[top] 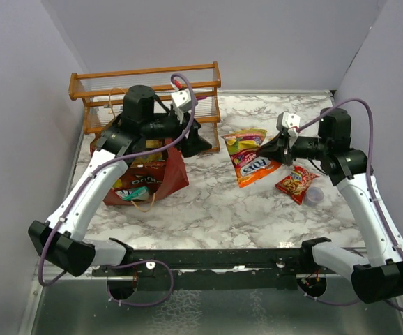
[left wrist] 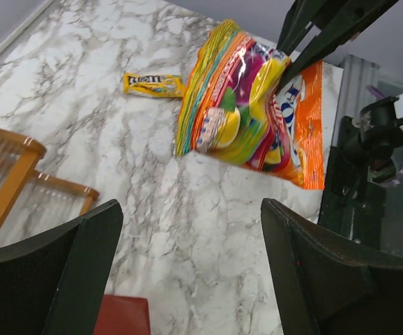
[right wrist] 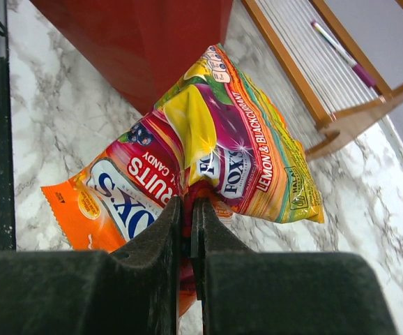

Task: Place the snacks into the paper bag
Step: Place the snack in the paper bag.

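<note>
Snacks (top: 135, 190) sit in the bag (top: 176, 174) at left overhead, a Fox's packet (top: 252, 159) held above the table (top: 208, 209) to its right. Left wrist view: left gripper (left wrist: 187, 209) spread wide, holding nothing. Right wrist view: right gripper (right wrist: 187, 208) pinched tight on the Fox's packet, near the bag.

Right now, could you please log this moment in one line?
left gripper: open, empty | right gripper: shut on Fox's packet | paper bag: snacks inside
</note>
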`<state>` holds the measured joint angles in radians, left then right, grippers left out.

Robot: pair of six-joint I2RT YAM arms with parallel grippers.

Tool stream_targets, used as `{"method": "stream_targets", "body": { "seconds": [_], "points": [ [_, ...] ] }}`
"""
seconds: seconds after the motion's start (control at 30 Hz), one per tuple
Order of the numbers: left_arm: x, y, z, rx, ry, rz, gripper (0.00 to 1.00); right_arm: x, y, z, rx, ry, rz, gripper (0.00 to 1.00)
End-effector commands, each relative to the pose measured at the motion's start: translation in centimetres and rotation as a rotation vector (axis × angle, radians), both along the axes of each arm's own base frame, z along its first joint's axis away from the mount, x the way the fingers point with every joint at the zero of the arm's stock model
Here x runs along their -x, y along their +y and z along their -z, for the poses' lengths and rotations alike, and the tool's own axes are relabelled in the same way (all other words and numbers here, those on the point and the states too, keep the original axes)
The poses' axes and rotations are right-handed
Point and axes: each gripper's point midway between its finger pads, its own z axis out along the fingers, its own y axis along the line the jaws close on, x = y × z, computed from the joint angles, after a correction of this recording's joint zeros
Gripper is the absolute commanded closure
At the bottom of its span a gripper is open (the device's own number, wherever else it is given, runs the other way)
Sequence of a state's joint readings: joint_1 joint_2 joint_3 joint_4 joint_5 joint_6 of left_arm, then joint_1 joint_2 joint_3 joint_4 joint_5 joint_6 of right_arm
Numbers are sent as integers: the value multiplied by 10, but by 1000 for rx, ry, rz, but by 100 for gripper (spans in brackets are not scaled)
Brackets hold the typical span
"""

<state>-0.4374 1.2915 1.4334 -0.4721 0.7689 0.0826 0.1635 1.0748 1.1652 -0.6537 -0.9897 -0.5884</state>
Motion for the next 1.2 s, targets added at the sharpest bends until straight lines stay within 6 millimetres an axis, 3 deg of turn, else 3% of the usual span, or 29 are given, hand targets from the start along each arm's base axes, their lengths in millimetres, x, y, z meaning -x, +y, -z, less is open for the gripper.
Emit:
{"method": "stream_targets", "body": {
  "seconds": [0.0, 0.23, 0.6, 0.73, 1.17],
  "points": [
    [5, -27, -20, 112, 66, 81, 18, 9, 20, -33, -59, -126, -86, 99],
    [0, -53, -1, 164, 231, 137, 18, 16, 24, -34, -81, -137, -100, 99],
    [15, -82, 23, 188, 382, 271, 19, 30, 26, -33, -111, -104, -129, 99],
    [20, -85, 24, 189, 401, 302, 25, 31, 27, -33, -119, -100, -128, 99],
    [40, -79, 21, 212, 393, 357, 61, 26, 23, -18, -110, -86, -77, 99]
  ]
}}
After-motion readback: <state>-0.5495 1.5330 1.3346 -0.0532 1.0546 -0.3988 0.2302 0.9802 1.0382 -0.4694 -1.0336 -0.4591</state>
